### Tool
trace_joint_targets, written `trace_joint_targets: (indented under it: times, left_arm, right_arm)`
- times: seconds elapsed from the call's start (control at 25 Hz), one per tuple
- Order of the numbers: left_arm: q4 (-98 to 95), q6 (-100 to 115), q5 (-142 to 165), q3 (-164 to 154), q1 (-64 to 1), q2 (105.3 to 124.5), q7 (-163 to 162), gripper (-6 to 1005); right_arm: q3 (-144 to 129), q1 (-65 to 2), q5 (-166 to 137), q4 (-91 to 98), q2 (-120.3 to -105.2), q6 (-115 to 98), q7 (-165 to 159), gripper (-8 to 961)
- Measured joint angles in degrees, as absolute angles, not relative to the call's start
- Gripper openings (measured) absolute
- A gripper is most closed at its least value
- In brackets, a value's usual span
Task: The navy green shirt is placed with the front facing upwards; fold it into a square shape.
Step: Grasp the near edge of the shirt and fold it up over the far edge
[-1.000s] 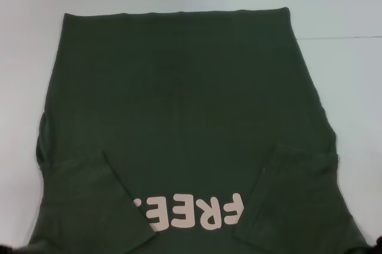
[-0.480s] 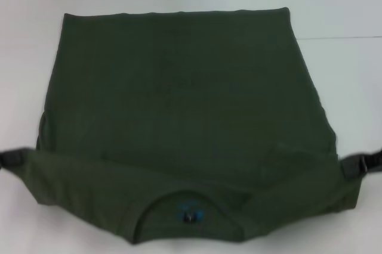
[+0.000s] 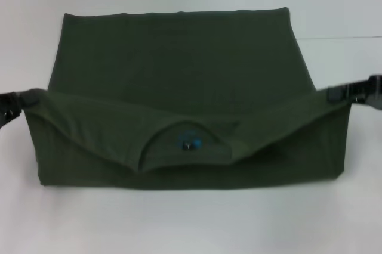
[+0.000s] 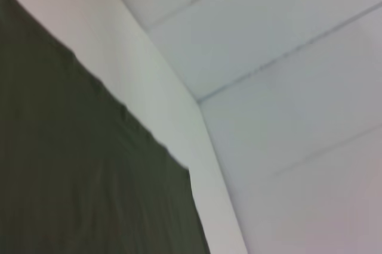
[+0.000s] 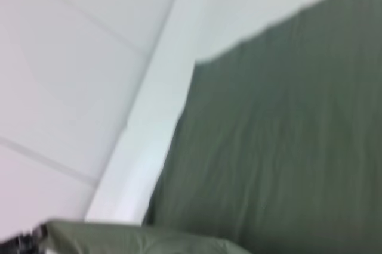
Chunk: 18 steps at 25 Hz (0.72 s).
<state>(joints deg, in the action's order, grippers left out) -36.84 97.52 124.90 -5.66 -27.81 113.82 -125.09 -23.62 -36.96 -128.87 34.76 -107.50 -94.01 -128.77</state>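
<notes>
At frame centre, the navy green shirt lies on the white worktop, its near portion lifted and doubled back, collar uppermost. Left hand and right hand each clamp a raised corner at mid-left and mid-right.

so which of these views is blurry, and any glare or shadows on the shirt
Head view: slightly soft, even light, no glare; the dark olive-green cotton T-shirt shows faint shading under its lifted fold, held between left gripper and right gripper. Left wrist view: smeared cloth and white table. Right wrist view: blurred too.
</notes>
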Motion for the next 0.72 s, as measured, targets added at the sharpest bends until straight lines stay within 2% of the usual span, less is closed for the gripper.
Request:
trace_joint_targets:
  times: [0.44, 0.72]
  left_arm:
    - [-34.37, 85.68, 120.55, -5.63, -28.15, 117.38, -120.61, 36]
    - [-30.65, 79.99, 118.12, -5.89, -29.53, 118.39, -116.47, 36]
  right_arm:
    - [-23.61, -36.91, -120.74, 31.91, -110.0, -79.35, -126.4, 42]
    - [-23.74, -37.26, -120.13, 31.83, -112.25, -71.96, -123.91, 41]
